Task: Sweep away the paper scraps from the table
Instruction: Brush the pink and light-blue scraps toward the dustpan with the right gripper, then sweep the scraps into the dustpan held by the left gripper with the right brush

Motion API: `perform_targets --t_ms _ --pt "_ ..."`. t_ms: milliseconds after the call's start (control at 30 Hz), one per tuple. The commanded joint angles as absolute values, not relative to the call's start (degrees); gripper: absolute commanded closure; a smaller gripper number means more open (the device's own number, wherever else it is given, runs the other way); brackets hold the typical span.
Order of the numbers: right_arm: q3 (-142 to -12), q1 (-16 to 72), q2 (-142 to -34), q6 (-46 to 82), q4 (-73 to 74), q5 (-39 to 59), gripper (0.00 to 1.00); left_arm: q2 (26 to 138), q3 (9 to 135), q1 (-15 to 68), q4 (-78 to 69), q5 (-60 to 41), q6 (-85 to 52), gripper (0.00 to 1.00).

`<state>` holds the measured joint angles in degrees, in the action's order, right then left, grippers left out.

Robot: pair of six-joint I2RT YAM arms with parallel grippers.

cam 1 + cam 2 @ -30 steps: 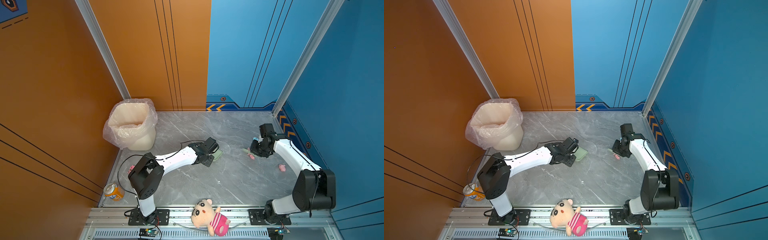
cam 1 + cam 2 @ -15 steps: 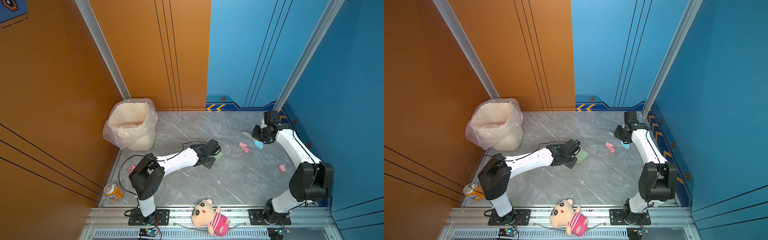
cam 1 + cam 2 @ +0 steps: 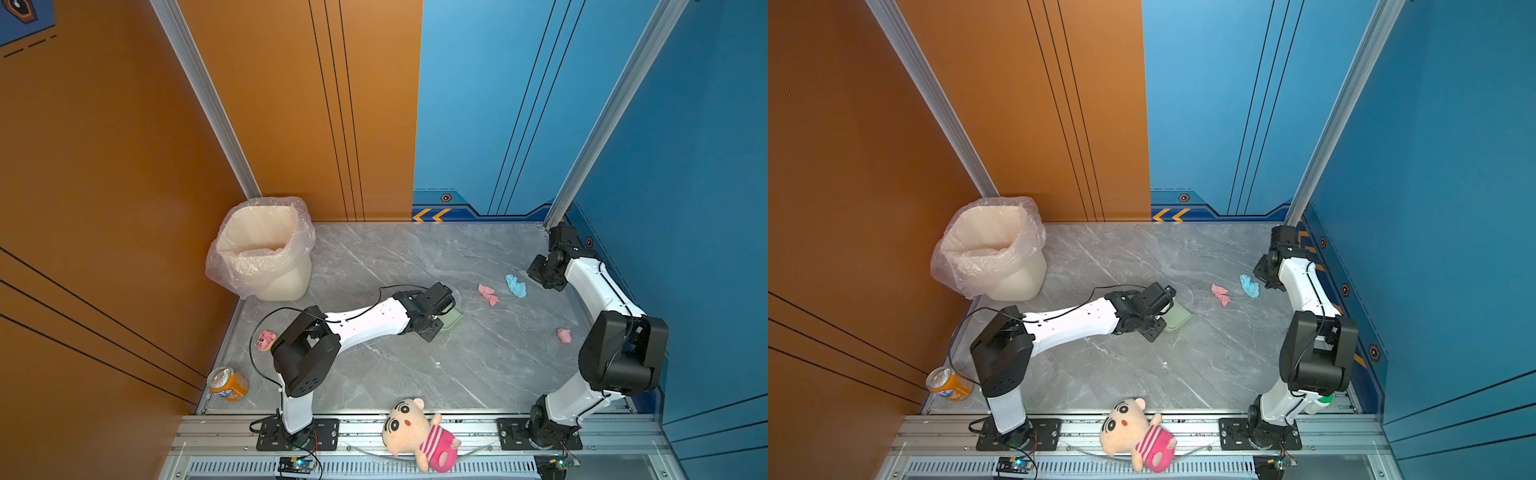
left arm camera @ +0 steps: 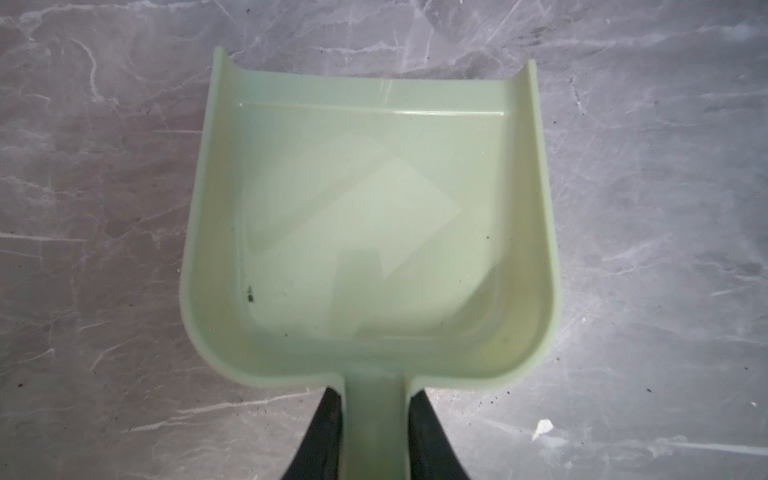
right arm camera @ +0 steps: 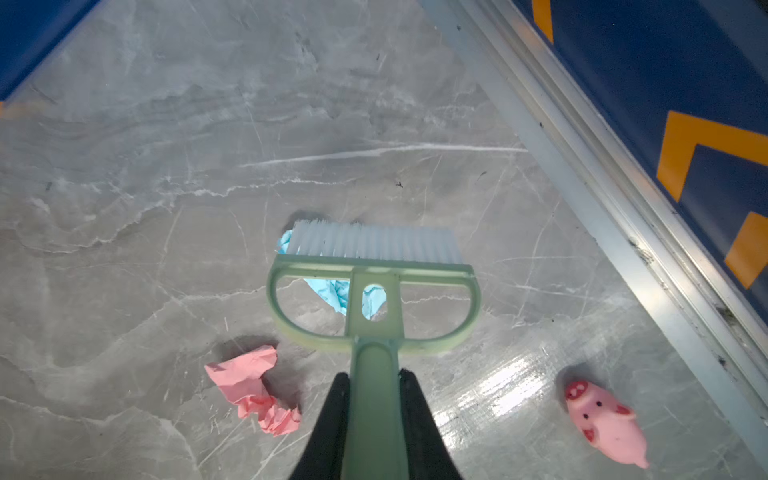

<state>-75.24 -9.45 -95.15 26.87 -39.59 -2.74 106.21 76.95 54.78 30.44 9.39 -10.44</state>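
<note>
Blue scrap (image 5: 332, 291) at brush (image 5: 374, 245) head, just ahead of right gripper (image 5: 374, 376) clamping brush | pink scrap (image 5: 249, 390) beside jaws | left gripper (image 4: 374, 395) clamping dustpan (image 4: 374, 208)

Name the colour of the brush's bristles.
The bristles are white; the right wrist view shows them best.

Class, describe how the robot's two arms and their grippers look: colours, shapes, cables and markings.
Both the left arm and right arm have smooth white links between bulky black joints, on black bolted base plates. A thin black cable loops along the left arm. The left gripper and right gripper each end in two flat, tapering black fingers.
</note>
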Motion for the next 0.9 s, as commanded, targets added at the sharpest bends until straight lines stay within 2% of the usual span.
perform_targets --t_ms 0,333,633,867 --pt "-73.2 -8.4 -95.8 27.3 -38.9 -4.2 1.00 108.0 78.9 55.7 30.2 7.4 -9.6 0.85" --pt "-68.5 -2.9 -94.7 28.4 -37.8 0.5 1.00 110.3 80.1 56.5 30.1 6.8 -9.1 0.86" --pt "-64.4 5.3 -88.6 29.9 -39.5 1.0 1.00 111.6 80.3 56.9 29.7 6.2 -9.6 0.86" --pt "-61.3 10.6 -82.9 33.0 -38.9 6.1 1.00 112.9 81.8 57.4 29.6 5.3 -9.5 0.86"
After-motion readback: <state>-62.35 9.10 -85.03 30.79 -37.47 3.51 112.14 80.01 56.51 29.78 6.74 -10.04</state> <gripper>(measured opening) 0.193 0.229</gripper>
